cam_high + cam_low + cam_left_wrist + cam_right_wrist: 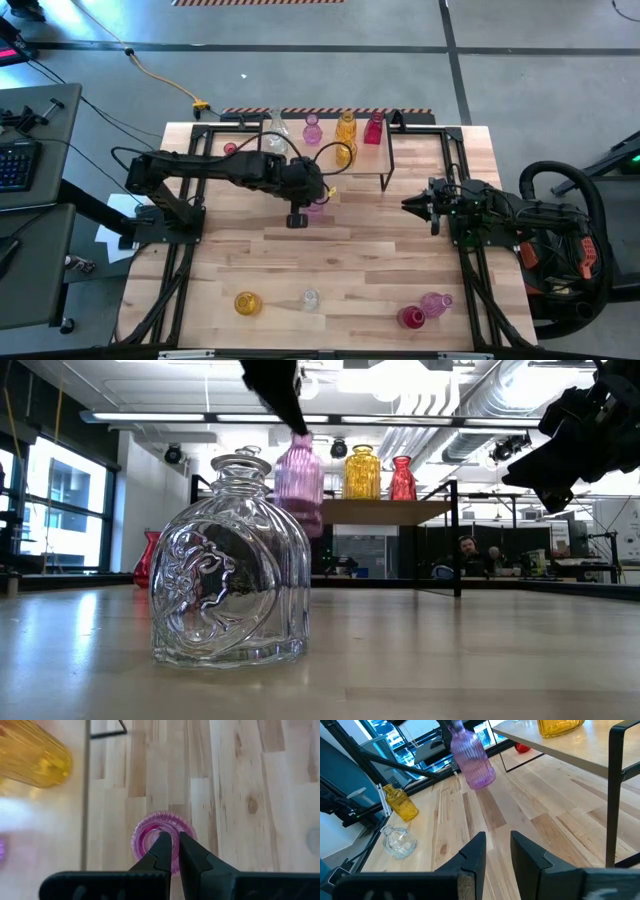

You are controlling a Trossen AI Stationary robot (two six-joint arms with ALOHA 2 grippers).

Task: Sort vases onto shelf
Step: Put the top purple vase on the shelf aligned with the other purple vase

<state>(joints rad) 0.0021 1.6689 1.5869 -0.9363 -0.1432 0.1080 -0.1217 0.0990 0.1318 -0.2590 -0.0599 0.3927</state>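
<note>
left gripper (171,840): clamped on the rim of a ribbed pink-purple glass vase (161,837), hanging clear above the table beside the light-wood shelf (360,160) | right gripper (498,845): narrow gap, holding nothing, well apart at the table's right side

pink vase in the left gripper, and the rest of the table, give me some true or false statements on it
1. The left gripper holds the pink vase by its neck, lifted off the table. True.
2. The right gripper is carrying a yellow vase. False: it holds nothing and waits at the right side of the table.
3. A yellow vase and a red vase stand on the shelf. True.
4. The near end of the table has no vases left. False: a yellow vase, a clear vase and two pink-red ones remain there.
</note>
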